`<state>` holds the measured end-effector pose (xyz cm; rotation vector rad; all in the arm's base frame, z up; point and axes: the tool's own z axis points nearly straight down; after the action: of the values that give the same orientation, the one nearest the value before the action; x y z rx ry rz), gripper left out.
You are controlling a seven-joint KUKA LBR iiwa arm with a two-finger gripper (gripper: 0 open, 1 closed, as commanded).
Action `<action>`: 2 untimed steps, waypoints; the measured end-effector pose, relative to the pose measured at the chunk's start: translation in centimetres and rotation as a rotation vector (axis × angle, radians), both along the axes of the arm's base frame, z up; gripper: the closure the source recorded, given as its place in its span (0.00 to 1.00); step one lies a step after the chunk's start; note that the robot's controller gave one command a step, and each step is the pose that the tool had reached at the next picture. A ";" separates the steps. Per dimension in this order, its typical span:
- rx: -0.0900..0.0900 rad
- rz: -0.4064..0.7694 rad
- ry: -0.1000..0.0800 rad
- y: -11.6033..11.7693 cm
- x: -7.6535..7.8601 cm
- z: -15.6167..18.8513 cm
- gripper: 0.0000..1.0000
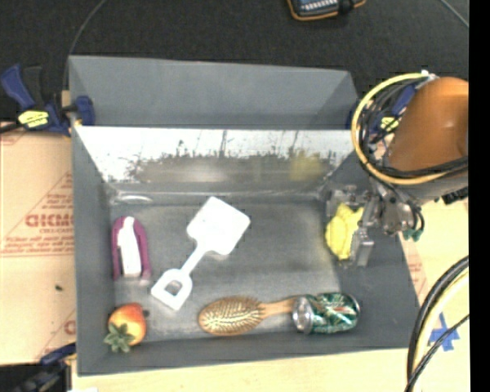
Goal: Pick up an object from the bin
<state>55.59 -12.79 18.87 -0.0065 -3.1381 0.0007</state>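
Where the arm [429,129] comes in over the right side of the bin [229,96], with its orange cover and looped cables above the rim, the tool [359,239] hangs low inside, close to the right wall and about halfway between the far wall and the near one. Just beside it, on its left and touching or nearly touching it, is a small lumpy yellow thing [338,232]. That yellow thing is longer than it is wide. Its long axis runs roughly from the far side toward the near side, about parallel to the right wall, and its upper end sits near the dark metal parts of the tool. I cannot tell how far open the tool is, or whether it has hold of the yellow thing or only stands next to it.

The other things lie well apart from the tool. A crushed green can [327,313] rests on the floor near the front right corner. Its left end meets the handle of a golden hairbrush [243,315], which lies along the front wall with its head pointing left. A white toy shovel [202,250] lies diagonally in the middle, blade toward the far right and looped grip toward the near left. A pink and white bottle [130,247] lies by the left wall, and an orange fruit with green leaves [125,326] sits in the front left corner.
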 end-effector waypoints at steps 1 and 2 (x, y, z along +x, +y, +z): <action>-0.001 0.005 -0.008 0.1 0.2 0.4 0.00; -0.001 0.158 -0.011 1.1 -6.7 -10.6 0.00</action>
<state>48.89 -11.74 8.26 0.2424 -3.1395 0.0033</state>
